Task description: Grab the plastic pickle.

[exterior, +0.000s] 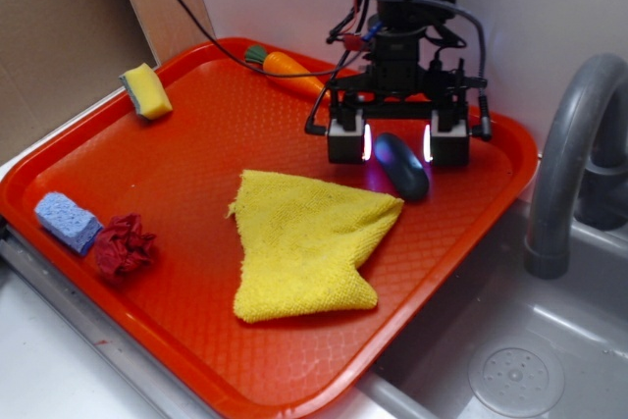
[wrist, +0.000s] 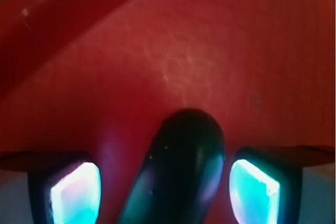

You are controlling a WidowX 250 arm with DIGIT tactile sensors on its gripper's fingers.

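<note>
No readable writing; claw [exterior: 397, 144] spread wide around the plastic pickle [exterior: 402, 166].

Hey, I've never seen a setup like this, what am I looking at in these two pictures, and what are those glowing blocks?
It's a small robot arm over an orange tray beside a sink. One picture is from the side; the other is from a camera on the arm's wrist, looking down. The glowing blocks are the finger pads of its gripper, open on either side of the dark plastic pickle, not yet squeezing it. Also on the tray: a yellow cloth, toy carrot, yellow sponge, blue sponge and red crumpled rag.
</note>
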